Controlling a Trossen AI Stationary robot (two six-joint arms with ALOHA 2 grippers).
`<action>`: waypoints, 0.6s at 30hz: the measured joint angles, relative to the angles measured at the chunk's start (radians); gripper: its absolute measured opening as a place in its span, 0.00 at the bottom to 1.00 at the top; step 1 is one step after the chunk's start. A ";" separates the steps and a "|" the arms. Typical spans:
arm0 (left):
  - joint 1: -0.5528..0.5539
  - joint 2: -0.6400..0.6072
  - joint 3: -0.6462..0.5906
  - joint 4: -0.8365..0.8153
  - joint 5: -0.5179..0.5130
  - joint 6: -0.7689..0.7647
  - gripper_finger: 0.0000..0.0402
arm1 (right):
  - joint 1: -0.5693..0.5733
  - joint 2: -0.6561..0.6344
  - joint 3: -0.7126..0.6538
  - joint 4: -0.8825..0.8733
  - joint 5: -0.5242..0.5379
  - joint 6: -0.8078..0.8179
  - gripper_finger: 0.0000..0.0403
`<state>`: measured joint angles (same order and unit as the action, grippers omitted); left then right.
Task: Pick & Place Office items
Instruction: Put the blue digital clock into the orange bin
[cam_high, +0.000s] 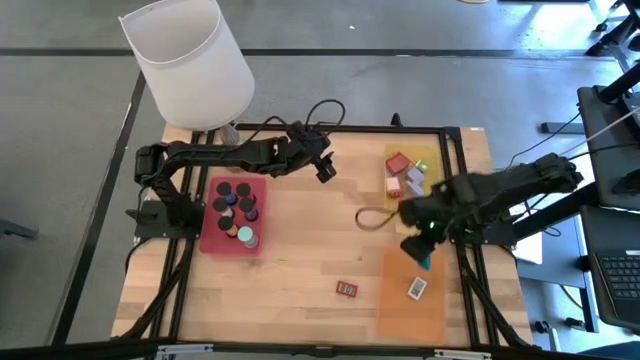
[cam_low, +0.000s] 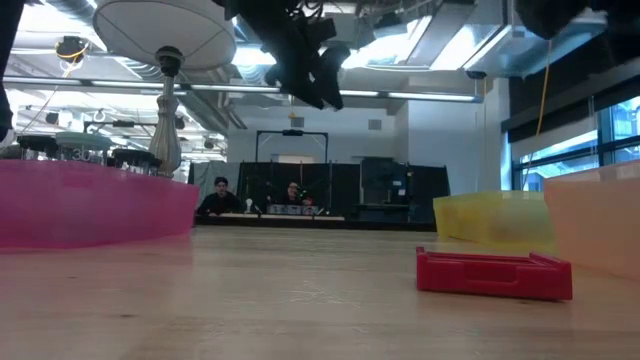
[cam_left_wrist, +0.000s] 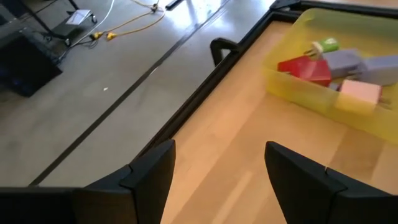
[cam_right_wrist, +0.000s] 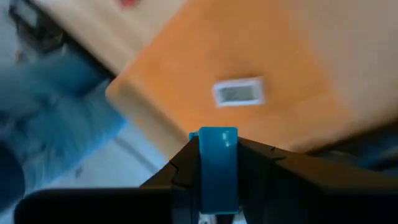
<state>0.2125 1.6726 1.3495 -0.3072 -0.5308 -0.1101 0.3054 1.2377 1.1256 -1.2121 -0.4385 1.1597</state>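
Observation:
My right gripper (cam_high: 421, 252) hovers over the far end of the orange tray (cam_high: 400, 312), shut on a flat teal rectangle (cam_right_wrist: 217, 158). A white rectangle (cam_right_wrist: 239, 92) lies flat in that tray. A flat red rectangle (cam_high: 347, 288) lies on the bare wood. Black and teal round pieces (cam_high: 236, 207) sit in the red tray (cam_high: 212, 243). Red, pink and lavender blocks (cam_left_wrist: 336, 74) sit in the yellow tray (cam_high: 428, 160). My left gripper (cam_high: 325, 166) hangs open, high over the far middle of the table, touching nothing. My right gripper pinches the teal rectangle between its two fingers; one end (cam_right_wrist: 217, 138) sticks out past the fingertips. The fingers point down, slanting toward the near edge. The piece is lifted clear above the orange tray.
A white-shaded lamp (cam_high: 190, 60) stands at the far left corner. A tan cable loop (cam_high: 372, 218) hangs from my right arm above the wood. Black frame rails (cam_high: 455, 175) run along the table's sides. Bare wood lies in the table's middle and near left. People sit far behind the table (cam_low: 255, 198).

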 joint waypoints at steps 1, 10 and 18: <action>0.006 0.000 0.000 -0.007 0.000 0.000 0.61 | 0.023 0.001 -0.044 0.078 -0.034 0.011 0.17; 0.034 0.000 0.000 -0.095 0.003 0.069 0.61 | 0.181 0.058 -0.327 0.820 -0.135 0.139 0.17; 0.039 0.000 0.000 -0.116 0.010 0.068 0.61 | 0.212 0.187 -0.422 0.827 -0.125 0.077 0.17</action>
<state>0.2512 1.6726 1.3491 -0.4229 -0.5213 -0.0418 0.5171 1.4245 0.7037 -0.3847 -0.5639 1.2370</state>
